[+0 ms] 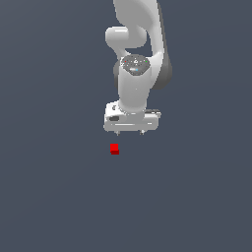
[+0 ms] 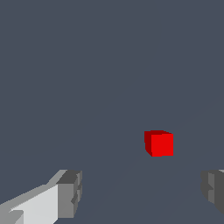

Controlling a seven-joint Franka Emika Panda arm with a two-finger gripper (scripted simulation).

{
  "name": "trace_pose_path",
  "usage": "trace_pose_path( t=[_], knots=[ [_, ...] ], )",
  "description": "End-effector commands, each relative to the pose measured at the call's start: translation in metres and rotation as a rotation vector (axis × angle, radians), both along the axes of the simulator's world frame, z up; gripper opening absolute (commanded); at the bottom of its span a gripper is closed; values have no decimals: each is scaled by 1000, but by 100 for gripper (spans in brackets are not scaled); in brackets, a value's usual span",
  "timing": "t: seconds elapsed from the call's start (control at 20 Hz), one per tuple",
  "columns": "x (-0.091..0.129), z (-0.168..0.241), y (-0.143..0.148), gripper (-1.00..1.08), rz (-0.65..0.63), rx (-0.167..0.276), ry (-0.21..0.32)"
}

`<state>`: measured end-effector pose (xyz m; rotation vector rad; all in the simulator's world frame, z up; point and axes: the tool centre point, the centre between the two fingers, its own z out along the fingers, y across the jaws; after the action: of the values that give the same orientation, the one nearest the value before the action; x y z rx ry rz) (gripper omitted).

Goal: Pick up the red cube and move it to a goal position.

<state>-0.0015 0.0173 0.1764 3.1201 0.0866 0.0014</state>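
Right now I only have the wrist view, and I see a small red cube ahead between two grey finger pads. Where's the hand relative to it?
Observer: In the exterior view the white gripper sits above the small red cube, apart from it.
Operator: Is it centred over the cube?
Observer: No. The cube lies toward the exterior view's left, roughly under one finger rather than under the gap.
Operator: Is the arm upright?
Observer: The white arm comes down from the top of the exterior view, and the hand points down.

No readable text, labels, brands, numbers or signs in either view; arm markings too blurred to read.
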Motion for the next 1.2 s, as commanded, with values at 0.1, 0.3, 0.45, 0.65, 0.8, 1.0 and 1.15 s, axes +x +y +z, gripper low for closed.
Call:
trace_pose_path(
  t=[0.1,0.3,0.45,0.65,0.8,1.0,1.15],
  knots=[
    [0,-1,-1,100,0,0,0],
    [-1,-11,-6,100,2,1,0],
    [-3,-25,-13,100,6,3,0],
    [-6,-53,-27,100,12,6,0],
    [-8,-80,-40,100,18,9,1],
    [-10,-114,-56,100,26,14,1],
    [-11,-133,-65,100,30,17,1]
  ],
)
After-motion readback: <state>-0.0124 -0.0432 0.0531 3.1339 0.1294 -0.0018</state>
